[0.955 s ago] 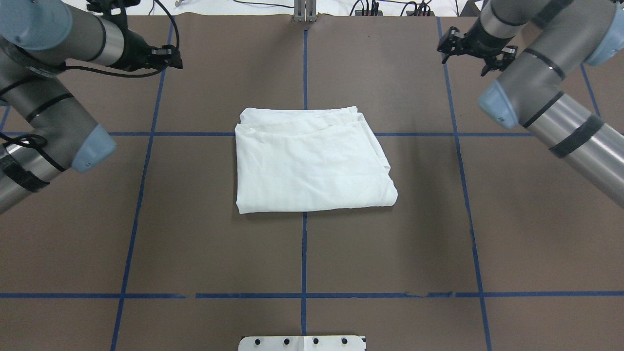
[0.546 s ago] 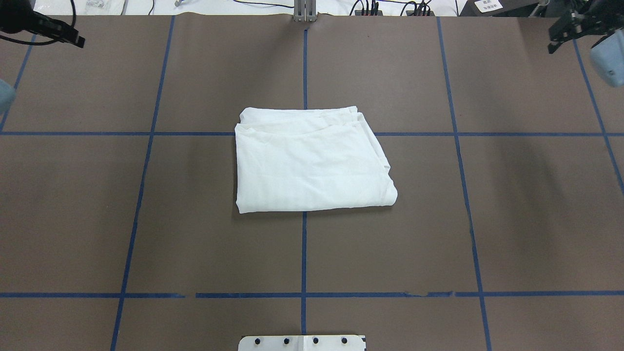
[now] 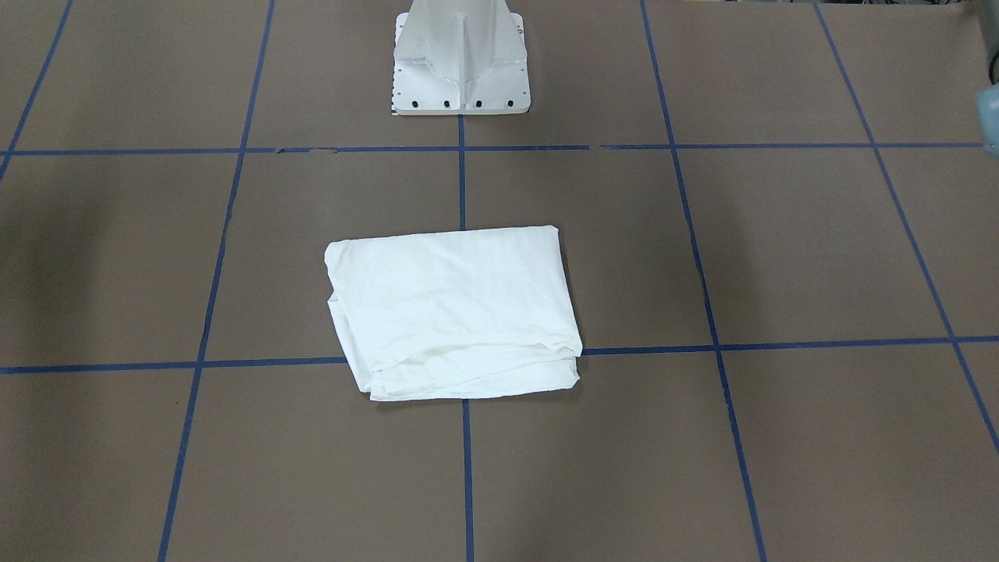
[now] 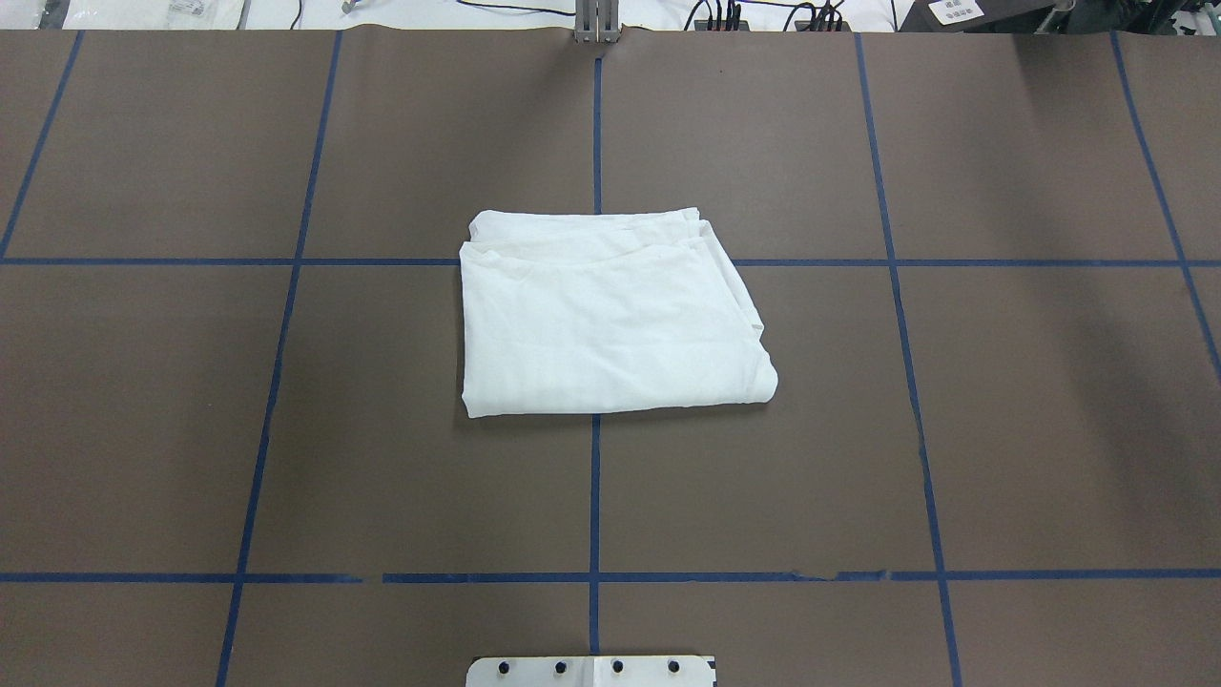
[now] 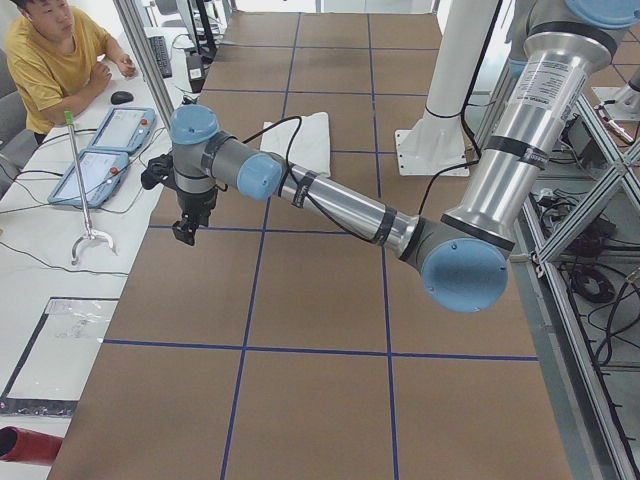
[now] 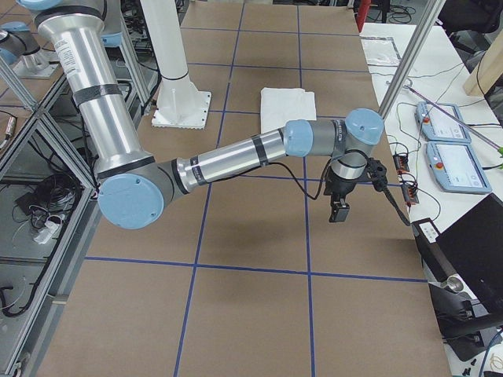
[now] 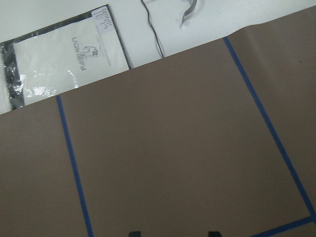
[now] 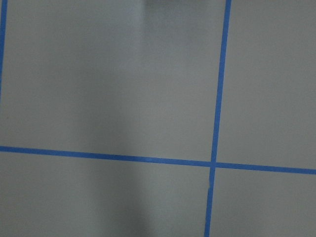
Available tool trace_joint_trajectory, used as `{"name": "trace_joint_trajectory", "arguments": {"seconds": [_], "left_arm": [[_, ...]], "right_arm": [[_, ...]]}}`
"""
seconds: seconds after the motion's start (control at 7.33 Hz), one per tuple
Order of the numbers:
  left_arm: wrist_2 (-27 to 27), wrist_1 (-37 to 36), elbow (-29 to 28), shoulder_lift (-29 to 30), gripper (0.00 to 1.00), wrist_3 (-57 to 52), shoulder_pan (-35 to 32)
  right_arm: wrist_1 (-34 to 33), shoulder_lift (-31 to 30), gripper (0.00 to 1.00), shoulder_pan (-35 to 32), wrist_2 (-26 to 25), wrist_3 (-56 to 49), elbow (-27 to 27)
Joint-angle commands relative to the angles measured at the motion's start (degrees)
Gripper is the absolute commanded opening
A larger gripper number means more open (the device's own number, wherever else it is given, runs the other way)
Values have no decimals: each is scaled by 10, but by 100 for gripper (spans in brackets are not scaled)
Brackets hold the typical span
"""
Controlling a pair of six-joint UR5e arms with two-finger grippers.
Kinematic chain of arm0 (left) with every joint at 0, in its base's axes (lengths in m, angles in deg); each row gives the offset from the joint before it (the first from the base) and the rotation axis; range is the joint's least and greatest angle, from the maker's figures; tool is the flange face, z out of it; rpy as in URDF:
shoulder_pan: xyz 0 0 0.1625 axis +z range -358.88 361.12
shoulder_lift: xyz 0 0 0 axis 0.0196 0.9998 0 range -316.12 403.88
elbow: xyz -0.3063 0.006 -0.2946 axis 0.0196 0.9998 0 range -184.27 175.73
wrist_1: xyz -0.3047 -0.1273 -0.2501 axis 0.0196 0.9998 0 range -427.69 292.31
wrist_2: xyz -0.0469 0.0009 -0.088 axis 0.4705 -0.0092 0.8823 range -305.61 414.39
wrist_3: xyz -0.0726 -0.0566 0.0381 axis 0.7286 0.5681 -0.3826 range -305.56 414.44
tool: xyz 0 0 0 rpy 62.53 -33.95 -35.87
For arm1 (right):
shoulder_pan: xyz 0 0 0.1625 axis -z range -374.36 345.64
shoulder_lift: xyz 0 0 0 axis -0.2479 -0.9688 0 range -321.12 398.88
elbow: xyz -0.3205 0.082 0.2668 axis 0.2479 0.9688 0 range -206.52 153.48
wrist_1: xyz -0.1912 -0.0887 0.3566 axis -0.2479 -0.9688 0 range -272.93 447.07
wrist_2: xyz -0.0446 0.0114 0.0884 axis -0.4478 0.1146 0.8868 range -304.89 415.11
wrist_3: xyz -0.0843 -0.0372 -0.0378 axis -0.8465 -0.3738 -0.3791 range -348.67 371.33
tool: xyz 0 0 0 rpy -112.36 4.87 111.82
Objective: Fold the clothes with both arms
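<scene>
T-shirt [image 4: 610, 324], layered edges at far side, left gripper [image 5: 187, 228], right gripper [image 6: 339, 210] well apart.

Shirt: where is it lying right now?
In the overhead view the folded shirt lies central on the table, over where two blue tape lines cross, straight ahead of the white pedestal base.

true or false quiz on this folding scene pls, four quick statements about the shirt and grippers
1. The T-shirt lies folded in a rough rectangle on the table. True.
2. One gripper grips the T-shirt's edge. False: the left gripper and the right gripper hang over bare table, away from it.
3. The T-shirt covers a crossing of the blue tape lines. True.
4. The pedestal base stands on the T-shirt. False: bare table lies between them.
</scene>
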Motion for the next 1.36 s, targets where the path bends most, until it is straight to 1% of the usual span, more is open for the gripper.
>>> {"name": "trace_joint_trajectory", "arguments": {"seconds": [0.0, 0.14, 0.27, 0.55, 0.68, 0.82, 0.96, 1.09, 1.23], "left_arm": [[62, 6, 68, -85, 99, -9, -18], [59, 8, 70, -92, 99, -11, -18], [57, 9, 69, -100, 99, -12, -19], [57, 46, 56, -137, 99, -44, -19], [57, 46, 59, -135, 100, -32, -20], [58, 48, 59, -138, 100, -25, -20], [58, 48, 64, -136, 100, -24, -20], [58, 48, 58, -139, 100, -25, -21], [61, 47, 74, -150, 100, -24, -23]], "right_arm": [[2, -38, 100, 8, 25, 0, -29], [6, -37, 100, 35, 23, 41, -33], [42, -41, 100, 58, 20, 104, -36], [133, -92, 100, 67, 21, 107, -28], [141, -101, 100, 67, 24, 106, -25], [142, -107, 100, 66, 19, 104, -27], [142, -108, 100, 66, 26, 111, -35], [133, -107, 100, 66, 21, 120, -66], [141, -114, 100, 66, 18, 127, -44]]}}
